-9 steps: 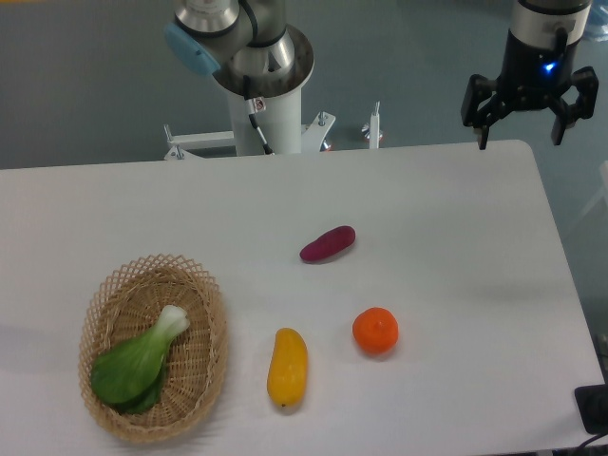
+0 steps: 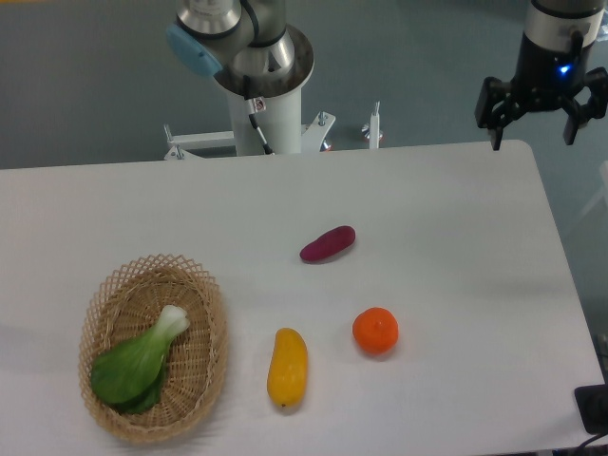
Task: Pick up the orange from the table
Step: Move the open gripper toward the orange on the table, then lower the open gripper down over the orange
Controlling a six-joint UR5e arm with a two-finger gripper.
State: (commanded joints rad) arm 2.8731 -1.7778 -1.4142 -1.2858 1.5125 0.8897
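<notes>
The large white matte table [image 2: 456, 209] carries a woven wicker basket [image 2: 204, 366] holding a leafy green bok choy [image 2: 133, 366]. The black two-finger gripper [image 2: 538, 119] hangs over the far right corner, fingers spread apart, empty. An elongated yellow fruit [image 2: 287, 367], purple oblong sweet potato [image 2: 328, 244] and small round orange [image 2: 375, 330] lie mid-table, the orange right of the yellow fruit.

Orange [image 2: 375, 330] on table [image 2: 456, 237], claw [image 2: 535, 122] apart.

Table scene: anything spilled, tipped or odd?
Nothing stands out. The orange, yellow fruit and sweet potato lie apart on the table; the greens sit inside the upright basket. The claw hangs open past the far right corner.
</notes>
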